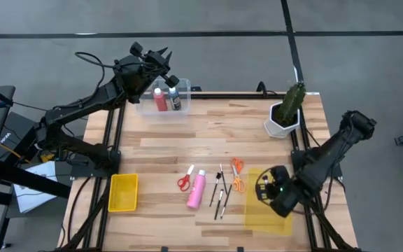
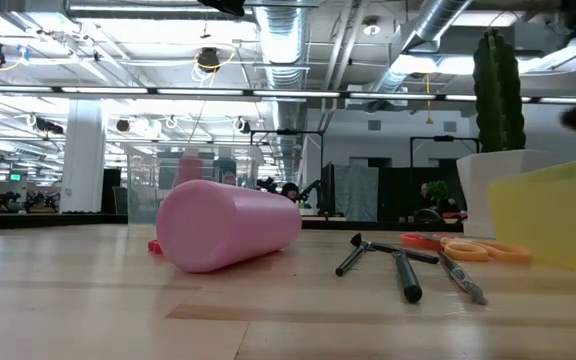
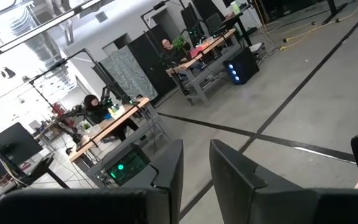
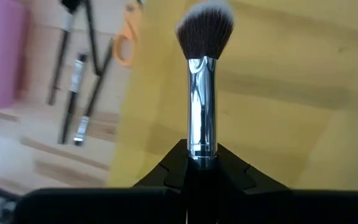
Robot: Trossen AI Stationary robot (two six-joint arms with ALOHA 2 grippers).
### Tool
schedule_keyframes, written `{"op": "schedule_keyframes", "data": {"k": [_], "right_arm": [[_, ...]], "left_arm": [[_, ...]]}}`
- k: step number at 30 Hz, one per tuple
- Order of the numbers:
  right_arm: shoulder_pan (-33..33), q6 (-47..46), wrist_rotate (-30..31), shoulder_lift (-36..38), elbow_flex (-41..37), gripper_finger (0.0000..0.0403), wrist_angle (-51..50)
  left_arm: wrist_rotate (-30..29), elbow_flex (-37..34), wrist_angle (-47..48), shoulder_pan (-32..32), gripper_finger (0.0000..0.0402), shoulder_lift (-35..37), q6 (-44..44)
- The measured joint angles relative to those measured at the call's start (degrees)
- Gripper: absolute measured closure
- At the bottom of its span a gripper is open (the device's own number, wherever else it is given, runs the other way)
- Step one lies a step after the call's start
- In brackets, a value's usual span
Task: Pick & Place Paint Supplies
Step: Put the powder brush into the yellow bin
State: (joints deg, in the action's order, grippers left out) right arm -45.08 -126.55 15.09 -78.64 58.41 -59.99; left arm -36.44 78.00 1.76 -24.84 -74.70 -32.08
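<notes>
Over the yellow tray [image 4: 303,93], right gripper [image 4: 201,163] clamps brush [image 4: 202,93], bristles fwd; left gripper [image 3: 194,171] slightly open.

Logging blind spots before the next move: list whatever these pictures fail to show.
- Brush handle: right wrist view, buried in the right gripper.
- Red-handled scissors: low view, mostly behind the pink bottle.
- Yellow tray: low view, cut off by the right edge.
- Clear bin: left wrist view faces away from it.

Three bottles [image 1: 196,189], two scissors [image 1: 237,174], two yellow bins [image 1: 123,192], one plant [image 1: 290,105].
</notes>
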Motion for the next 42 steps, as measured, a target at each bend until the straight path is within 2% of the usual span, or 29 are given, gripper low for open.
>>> {"op": "schedule_keyframes", "data": {"k": [10, 15, 22, 31, 42], "right_arm": [[-1.1, -0.1, 0.0, -4.7, -5.2, 0.0368, 8.4], [0.7, 1.0, 0.0, -5.0, -8.4, 0.0368, 11.2], [6.6, 9.5, 0.0, -5.1, -10.8, 0.0368, 15.0], [14.1, 21.7, 0.0, -5.1, -10.9, 0.0368, 15.1], [15.7, 29.5, 0.6, -5.1, -10.9, 0.0363, 20.6]], "left_arm": [[0.9, 0.0, 0.0, 0.0, 0.033, 0.0, 2.4], [0.9, 0.0, 0.8, 0.0, 0.033, 0.0, 2.8], [0.9, 0.0, 3.9, 0.1, 0.033, 0.0, 2.8], [0.9, 0.0, 5.0, 0.1, 0.033, 0.0, 2.6], [0.9, 0.0, 6.5, 0.1, 0.033, 0.0, 2.4]]}}
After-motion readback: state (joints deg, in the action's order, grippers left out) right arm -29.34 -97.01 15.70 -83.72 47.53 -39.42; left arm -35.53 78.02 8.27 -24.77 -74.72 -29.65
